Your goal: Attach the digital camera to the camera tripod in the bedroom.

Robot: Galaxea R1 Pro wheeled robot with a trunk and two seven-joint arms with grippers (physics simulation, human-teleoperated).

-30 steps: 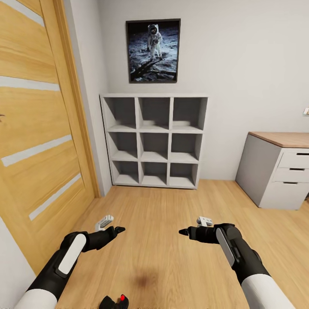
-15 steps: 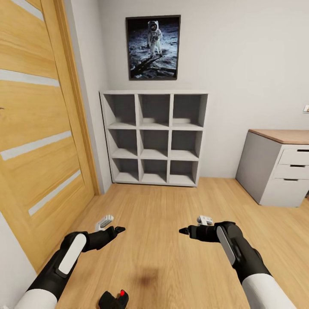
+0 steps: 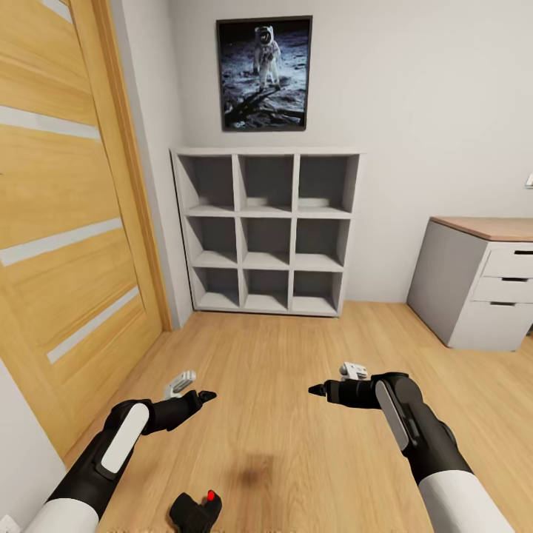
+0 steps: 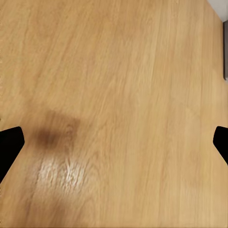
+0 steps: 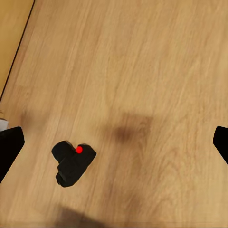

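The camera (image 3: 197, 511) lies on the floor (image 3: 296, 370) near the robot, between the two arms. The right wrist view shows it from above, red button (image 5: 79, 149) up, beside a soft shadow; the left wrist view has bare planks. Both the left gripper (image 3: 206, 397) and right gripper (image 3: 317, 389) hover empty, fingers spread wide apart. Compared with a second ago, the whole picture has shifted, so the camera sits higher in the head view. Ahead stand a shelf (image 3: 266, 231), a poster (image 3: 264, 74), a door (image 3: 66, 222) and a desk (image 3: 485, 285).
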